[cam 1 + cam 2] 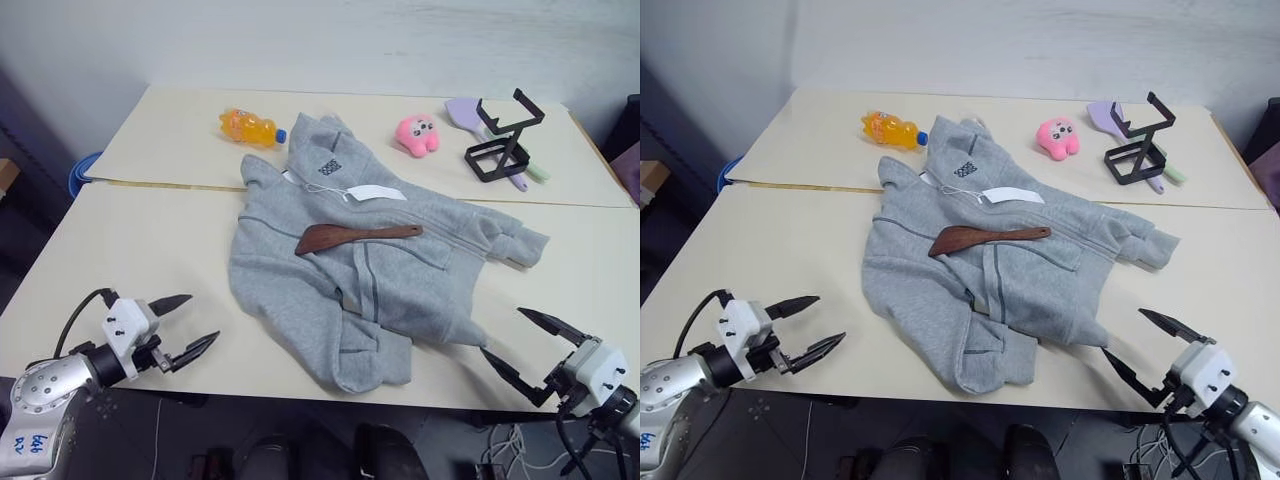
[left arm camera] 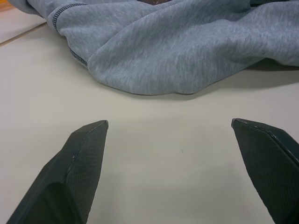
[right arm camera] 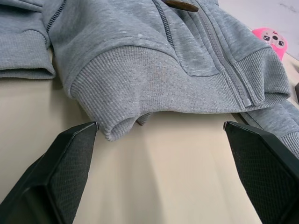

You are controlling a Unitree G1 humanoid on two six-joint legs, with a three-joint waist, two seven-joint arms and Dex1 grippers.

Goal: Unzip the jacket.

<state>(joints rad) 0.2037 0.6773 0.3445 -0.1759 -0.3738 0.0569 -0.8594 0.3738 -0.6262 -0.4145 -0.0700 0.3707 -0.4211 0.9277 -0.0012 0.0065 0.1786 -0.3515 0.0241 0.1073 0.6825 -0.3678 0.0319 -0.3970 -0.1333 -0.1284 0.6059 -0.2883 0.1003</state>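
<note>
We are looking down at the jacket (image 1: 370, 270), which is lying crumpled and front-up across the middle of the pale desk (image 1: 150, 250), its hood toward the far side and its ribbed hem toward us. A white paper tag (image 1: 375, 193) is resting on its chest, just beside a small dark logo (image 1: 329, 168), and a brown wooden spatula (image 1: 352, 237) is lying across the front of the fabric. The zipper is running closed down the front as far as we can see.

Beyond the hood an orange bottle (image 1: 249, 127) is lying on its side. A pink plush toy (image 1: 417, 133), a black wire stand (image 1: 505, 140) and a lilac brush (image 1: 463, 113) are sitting toward the far right corner.

We are holding our left gripper (image 1: 185, 325) over the near left part of the desk, its jaws standing wide and empty, near the jacket's edge but apart from it. Our right gripper (image 1: 525, 347) is hovering at the near right edge, jaws likewise wide and empty, pointing at the ribbed hem with one fingertip touching its near corner.
</note>
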